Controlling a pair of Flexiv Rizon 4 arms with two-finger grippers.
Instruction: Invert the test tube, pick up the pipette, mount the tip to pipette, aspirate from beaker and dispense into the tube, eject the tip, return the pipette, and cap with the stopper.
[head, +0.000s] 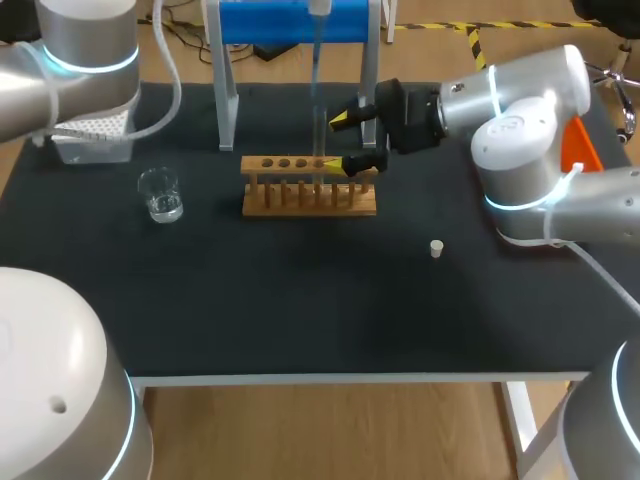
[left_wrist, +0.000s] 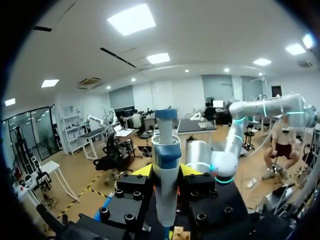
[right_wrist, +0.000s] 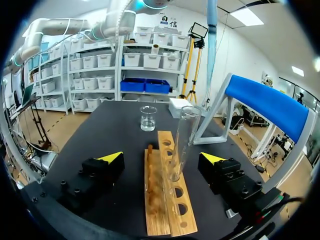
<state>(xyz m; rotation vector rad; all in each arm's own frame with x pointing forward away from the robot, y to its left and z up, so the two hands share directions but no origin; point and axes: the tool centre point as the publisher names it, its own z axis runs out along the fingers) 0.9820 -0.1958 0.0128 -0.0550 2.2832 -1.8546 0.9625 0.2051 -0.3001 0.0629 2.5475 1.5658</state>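
Test tube (right_wrist: 181, 142) stands leaning in the wooden rack (head: 310, 198) in the middle of the table (head: 300, 310). Right claw (right_wrist: 162, 157) is open, with one finger on each side of the rack, not touching the tube. Left claw (left_wrist: 166, 170) is closed tight on the pipette (left_wrist: 165, 145), which hangs over the rack. Beaker (head: 160, 194) sits to the left, and the stopper (head: 436, 248) lies to the right, a bit nearer
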